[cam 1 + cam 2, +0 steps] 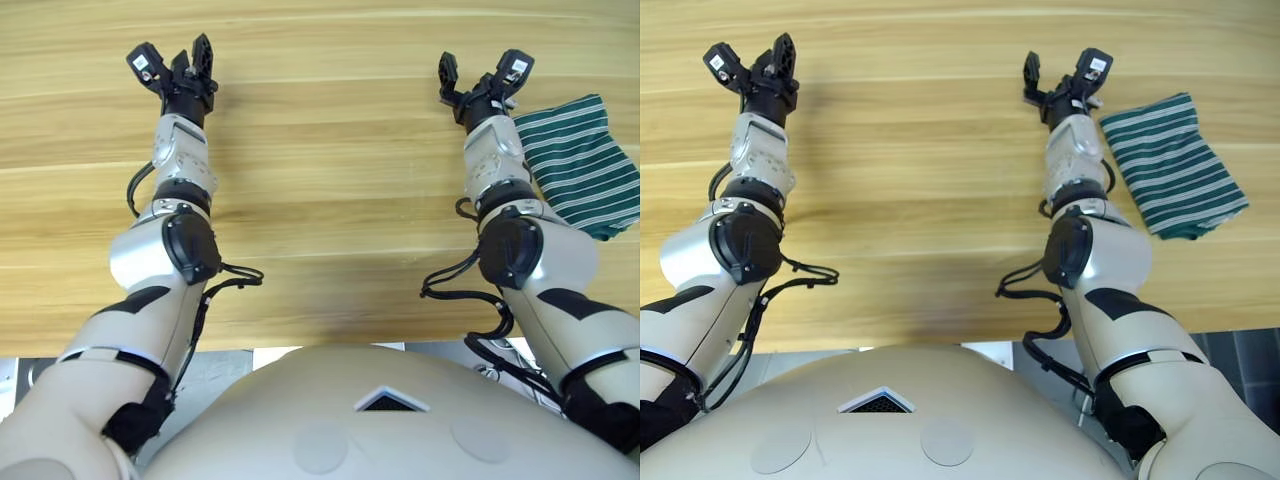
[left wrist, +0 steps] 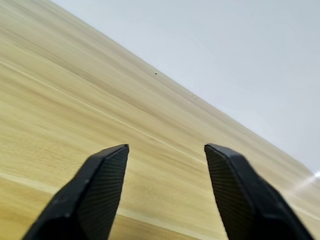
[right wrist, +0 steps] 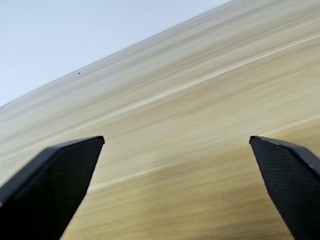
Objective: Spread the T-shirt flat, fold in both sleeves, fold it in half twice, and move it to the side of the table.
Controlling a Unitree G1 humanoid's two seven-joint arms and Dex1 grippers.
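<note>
The T-shirt (image 1: 582, 164), dark green with thin white stripes, lies folded into a small rectangle at the right side of the wooden table (image 1: 330, 170). My right gripper (image 1: 482, 70) hovers just to the left of it, open, nothing between its fingers (image 3: 55, 185). Far over on the left, my left gripper (image 1: 174, 60) is open over bare wood, its black fingers (image 2: 90, 195) apart and empty.
Light wood planks run across the whole table between the two arms. The table's near edge (image 1: 300, 345) lies close to my body. Beyond the far edge is a pale wall (image 2: 240, 45).
</note>
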